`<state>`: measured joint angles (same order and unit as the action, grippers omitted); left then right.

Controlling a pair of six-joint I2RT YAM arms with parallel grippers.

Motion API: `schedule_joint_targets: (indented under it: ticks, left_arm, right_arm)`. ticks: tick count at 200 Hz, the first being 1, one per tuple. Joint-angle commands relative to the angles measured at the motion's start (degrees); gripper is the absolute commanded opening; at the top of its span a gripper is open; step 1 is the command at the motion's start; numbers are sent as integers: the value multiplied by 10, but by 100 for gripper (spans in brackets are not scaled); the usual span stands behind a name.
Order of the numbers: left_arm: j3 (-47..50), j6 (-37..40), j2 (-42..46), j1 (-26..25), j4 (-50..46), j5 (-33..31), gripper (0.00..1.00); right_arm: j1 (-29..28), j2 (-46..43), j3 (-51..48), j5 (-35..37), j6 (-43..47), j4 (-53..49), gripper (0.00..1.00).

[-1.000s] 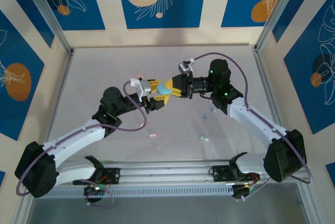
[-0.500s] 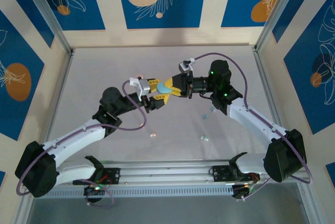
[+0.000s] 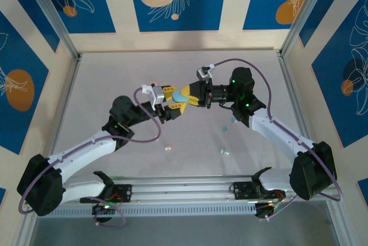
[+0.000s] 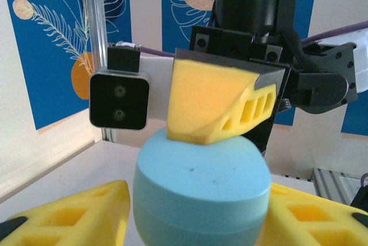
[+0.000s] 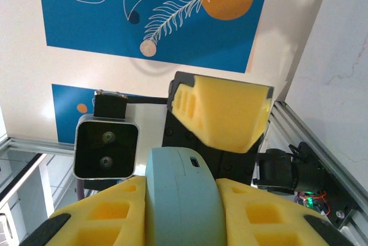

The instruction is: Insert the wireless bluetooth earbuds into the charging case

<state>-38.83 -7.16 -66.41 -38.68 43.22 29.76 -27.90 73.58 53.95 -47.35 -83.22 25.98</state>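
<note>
R hand [image 3: 186,95] clamps pale-blue case [image 4: 201,194]; L hand [image 3: 172,100] straddles it, grip unclear; tiny earbud [image 3: 223,151] lies apart.

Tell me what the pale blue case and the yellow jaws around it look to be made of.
Pale blue case: looks like moulded plastic, with a smooth matte shell, a soft even sheen and a fine seam running around the body. Yellow jaws: probably printed plastic, matte, with open cut-outs and flat, sharp-edged facets; any layer lines are too fine to see.
</note>
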Motion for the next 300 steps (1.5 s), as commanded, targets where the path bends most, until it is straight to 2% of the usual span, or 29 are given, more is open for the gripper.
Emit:
schedule_joint_targets:
  ticks: [1,48,110,162,241,300]
  left_arm:
    - [-9,4,-1,-5,9,7,56]
    - [-11,1,-1,-5,16,6,52]
    - [-8,-4,1,-5,23,6,59]
    - [-9,-6,-1,-5,20,7,48]
    - [-9,-12,-6,-5,27,7,53]
    - [-12,-10,-6,-5,19,8,40]
  right_arm:
    - [0,-11,-6,1,-9,16,21]
    - [0,-9,-9,2,-8,14,21]
    - [0,-9,-9,3,-6,13,21]
    - [-1,-10,-10,4,-5,15,21]
    - [0,-10,-12,6,-1,14,21]
    - [-1,-11,-13,8,5,13,22]
